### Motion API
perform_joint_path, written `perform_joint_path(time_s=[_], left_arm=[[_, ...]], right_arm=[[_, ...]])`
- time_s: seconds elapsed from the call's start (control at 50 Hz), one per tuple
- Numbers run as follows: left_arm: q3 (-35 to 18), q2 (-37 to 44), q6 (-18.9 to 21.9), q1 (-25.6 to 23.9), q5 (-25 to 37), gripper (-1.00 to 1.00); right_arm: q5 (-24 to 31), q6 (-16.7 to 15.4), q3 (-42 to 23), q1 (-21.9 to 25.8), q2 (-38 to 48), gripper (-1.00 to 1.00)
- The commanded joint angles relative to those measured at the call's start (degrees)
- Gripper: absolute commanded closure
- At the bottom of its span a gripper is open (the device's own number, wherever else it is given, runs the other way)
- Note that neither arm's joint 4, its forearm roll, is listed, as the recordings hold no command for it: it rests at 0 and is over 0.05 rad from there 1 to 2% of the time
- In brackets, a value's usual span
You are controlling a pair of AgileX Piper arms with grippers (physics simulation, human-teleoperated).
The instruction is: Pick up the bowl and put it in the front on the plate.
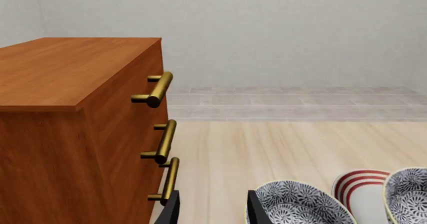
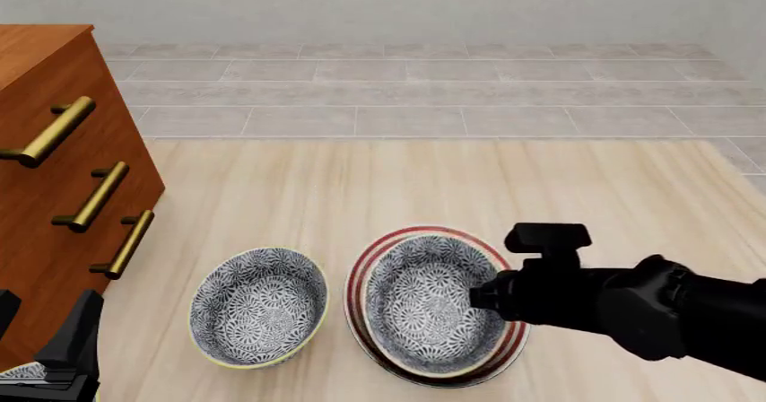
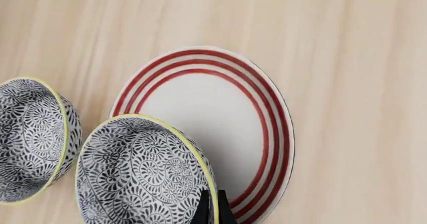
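One flower-patterned bowl (image 2: 425, 308) hangs over the red-ringed white plate (image 2: 413, 235), covering most of it. My right gripper (image 2: 482, 300) is shut on this bowl's right rim. In the right wrist view the fingers (image 3: 208, 209) pinch the yellowish rim of the bowl (image 3: 137, 176), with the plate (image 3: 207, 109) beneath and beyond it. Whether the bowl touches the plate I cannot tell. My left gripper (image 2: 48, 335) waits open and empty at the near left corner, seen also as the left gripper (image 1: 212, 211) in its own view.
A look-alike second bowl (image 2: 257, 305) stands on the wooden table just left of the plate, shown too as the second bowl (image 3: 30, 139) (image 1: 300, 204). A brown dresser (image 2: 48, 151) with brass handles (image 1: 159, 89) fills the table's left side.
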Motion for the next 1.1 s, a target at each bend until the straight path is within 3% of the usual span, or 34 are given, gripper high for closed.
perform_joint_path(time_s=[0.02, 0.38, 1.1], left_arm=[[0.00, 0.00, 0.01, -0.01, 0.00, -1.00], [0.00, -0.01, -0.01, 0.00, 0.00, -1.00], [0.00, 0.00, 0.00, 0.00, 0.00, -1.00]], right_arm=[[-2.13, 0.13, -0.15, -0.25, 2.01, 1.00], [-2.60, -1.21, -2.34, -1.92, 4.96, 1.00], [-4.38, -0.54, -0.64, -0.84, 4.95, 1.00]])
